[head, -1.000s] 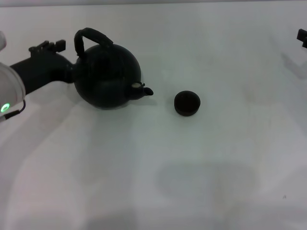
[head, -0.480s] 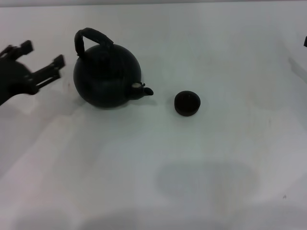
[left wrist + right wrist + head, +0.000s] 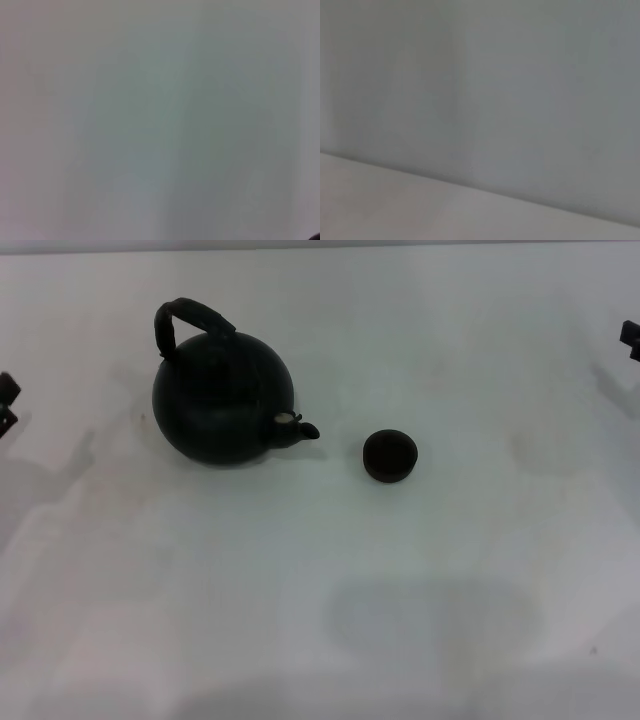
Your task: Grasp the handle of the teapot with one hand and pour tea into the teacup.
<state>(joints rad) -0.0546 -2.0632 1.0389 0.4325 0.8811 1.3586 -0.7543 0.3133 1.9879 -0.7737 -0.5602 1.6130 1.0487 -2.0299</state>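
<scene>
The black teapot (image 3: 222,405) stands upright on the white table, left of centre in the head view. Its arched handle (image 3: 188,320) rises over the top and its short spout (image 3: 297,427) points right. The small black teacup (image 3: 389,456) sits a short gap to the right of the spout. Only a dark sliver of my left gripper (image 3: 5,405) shows at the far left edge, well away from the teapot and holding nothing. A small piece of my right gripper (image 3: 630,338) shows at the far right edge. Both wrist views show only a blank pale surface.
The white table (image 3: 320,620) runs across the whole head view. Faint shadows lie on it at the left and near the front.
My left gripper has pulled back leftward, from beside the teapot to the frame's edge. Teapot and teacup have stayed where they were.
</scene>
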